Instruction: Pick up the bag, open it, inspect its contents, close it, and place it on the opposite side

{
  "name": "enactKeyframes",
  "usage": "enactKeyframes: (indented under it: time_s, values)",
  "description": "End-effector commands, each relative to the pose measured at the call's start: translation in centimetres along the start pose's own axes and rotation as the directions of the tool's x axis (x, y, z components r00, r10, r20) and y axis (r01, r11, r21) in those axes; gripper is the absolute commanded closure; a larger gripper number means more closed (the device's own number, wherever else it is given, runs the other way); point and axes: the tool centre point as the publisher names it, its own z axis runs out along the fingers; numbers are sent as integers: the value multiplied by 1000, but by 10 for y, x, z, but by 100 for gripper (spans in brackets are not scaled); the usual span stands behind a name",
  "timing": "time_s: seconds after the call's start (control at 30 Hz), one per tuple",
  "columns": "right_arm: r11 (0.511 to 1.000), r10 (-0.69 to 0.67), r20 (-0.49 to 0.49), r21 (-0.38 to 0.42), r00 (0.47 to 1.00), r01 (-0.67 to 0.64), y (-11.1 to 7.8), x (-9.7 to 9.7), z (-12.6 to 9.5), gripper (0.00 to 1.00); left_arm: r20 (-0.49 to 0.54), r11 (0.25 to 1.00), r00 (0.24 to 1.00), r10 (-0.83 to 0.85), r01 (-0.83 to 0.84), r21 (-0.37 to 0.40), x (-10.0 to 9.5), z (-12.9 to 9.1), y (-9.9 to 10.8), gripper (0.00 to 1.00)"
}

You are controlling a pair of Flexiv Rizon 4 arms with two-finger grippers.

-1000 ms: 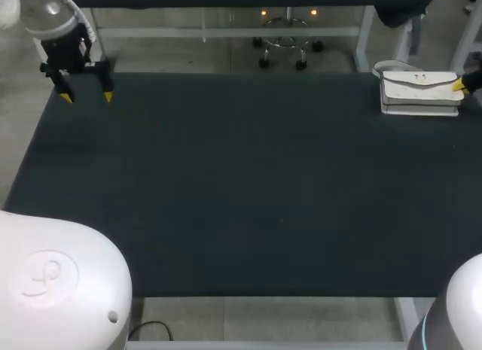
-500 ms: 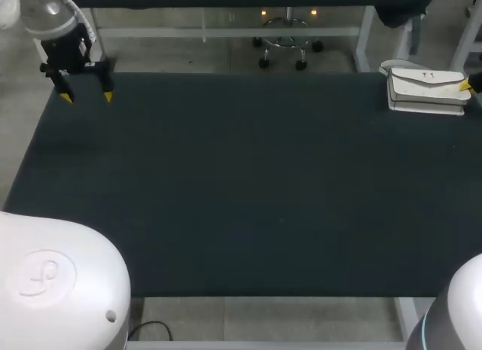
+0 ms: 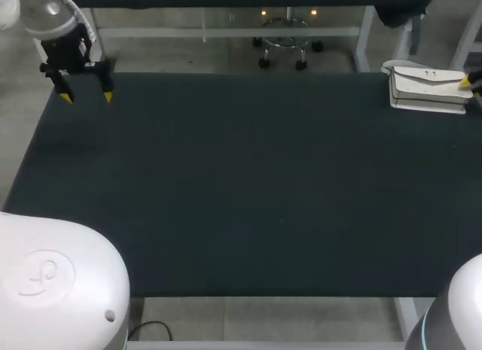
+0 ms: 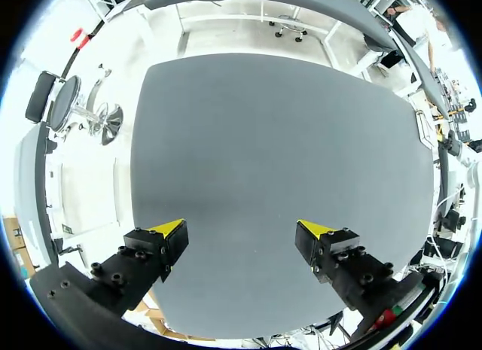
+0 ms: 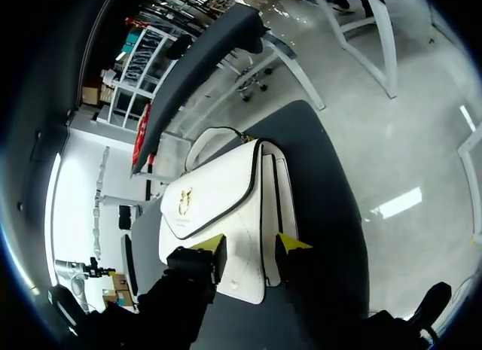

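The white bag (image 3: 425, 90), at the far right corner of the table (image 3: 248, 184), looks stiff, light and slick, so the right gripper (image 5: 252, 248), clamped narrowly across its end, may slip, while the left gripper (image 4: 241, 233) hangs wide open and empty.

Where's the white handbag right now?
In the head view, the white handbag sits at the table's far right corner, its end clamped in the right gripper.

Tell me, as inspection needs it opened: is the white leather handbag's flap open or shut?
Shut: the white leather handbag has its flap flat against the front, nothing inside showing.
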Motion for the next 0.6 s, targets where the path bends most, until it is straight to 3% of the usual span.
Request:
enactKeyframes:
  time_s: [0.03, 0.2, 0.6]
  values:
    - [927, -11, -5, 375, 1000, 12, 1, 5, -12, 0, 2, 1000, 1000, -1, 1, 0, 1, 0, 1, 0]
    - [936, -27, 5, 351, 1000, 23, -5, 14, -29, 0, 2, 1000, 1000, -1, 1, 0, 1, 0, 1, 0]
    - [942, -95, 226, 336, 970, 14, -36, 63, -53, 0, 2, 1000, 1000, -1, 1, 0, 1, 0, 1, 0]
